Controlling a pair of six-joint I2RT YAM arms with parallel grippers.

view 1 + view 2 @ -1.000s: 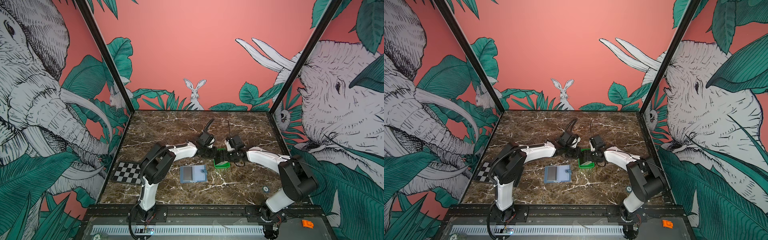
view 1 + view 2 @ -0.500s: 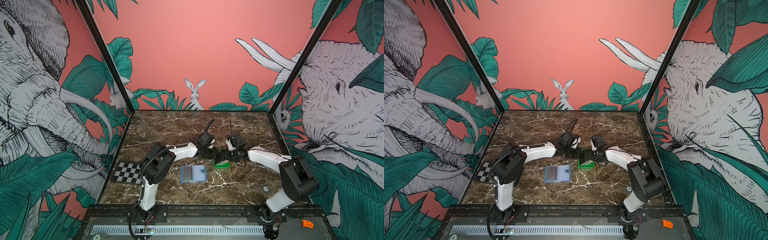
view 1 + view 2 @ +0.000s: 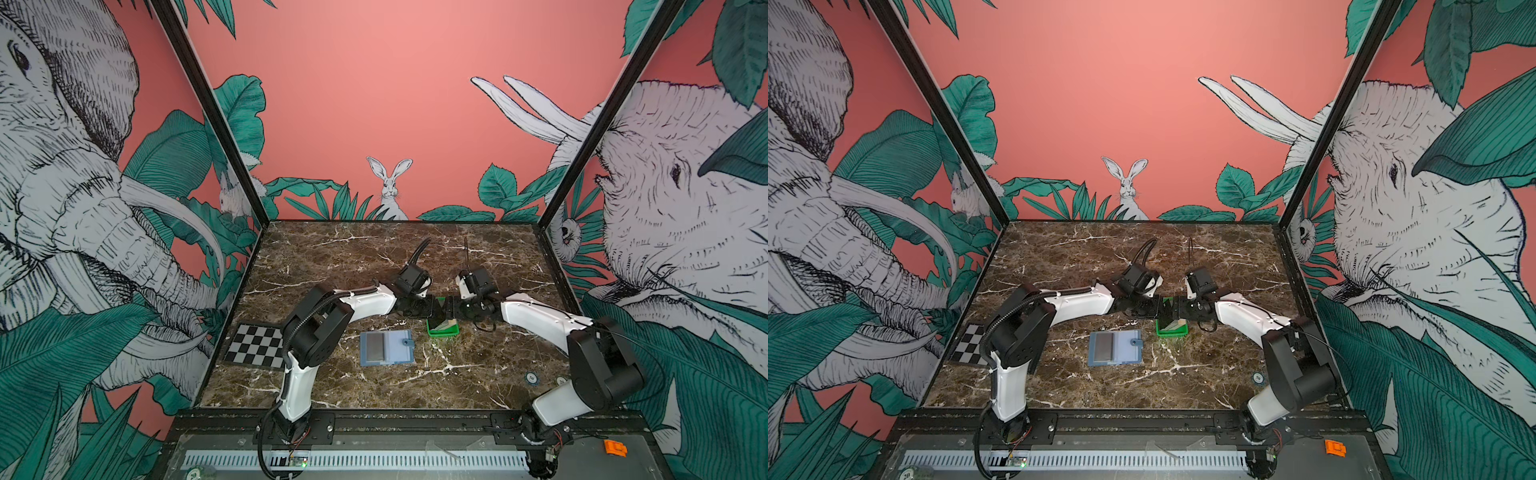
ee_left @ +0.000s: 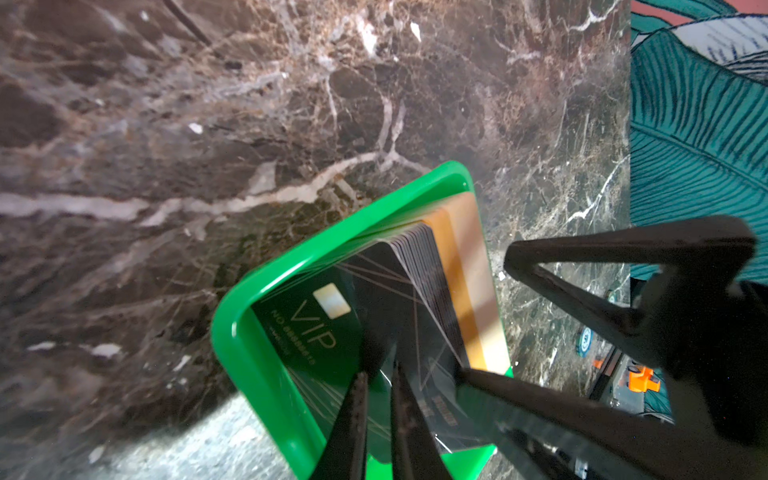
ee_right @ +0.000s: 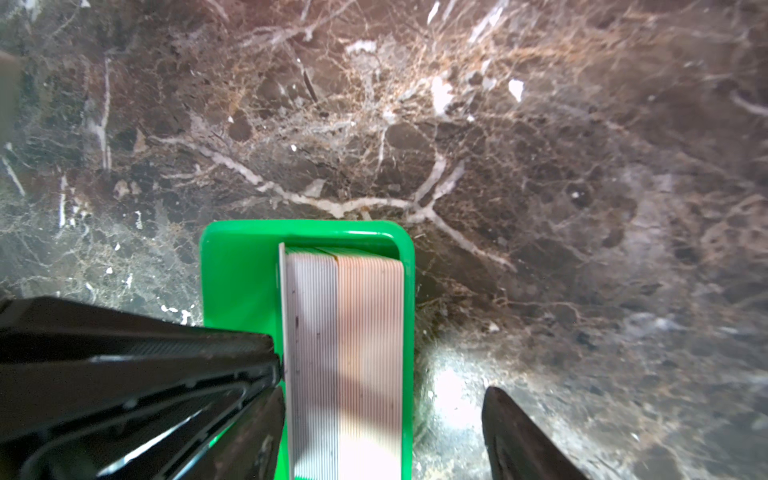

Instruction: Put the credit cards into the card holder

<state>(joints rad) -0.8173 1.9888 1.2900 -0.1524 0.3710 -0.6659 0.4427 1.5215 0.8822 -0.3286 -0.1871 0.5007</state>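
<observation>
A stack of credit cards stands on edge in the green tray, grey ones beside tan ones. A black card with "VIP" lettering is at the front of the stack. My left gripper reaches in from the left, shut, its tips against that front card's face. My right gripper comes from the right and is open, with the stack between its fingers; one fingertip is outside the tray. Both grippers meet above the tray in both top views. The slate-blue card holder lies open, a grey card in its sleeve.
A checkerboard plate lies at the table's left edge. Small round tokens sit near the front right. An orange piece rests on the front rail. Walls enclose the marble table on three sides.
The right wrist has edged slightly towards the tray's right side. The left gripper stays on the front card.
</observation>
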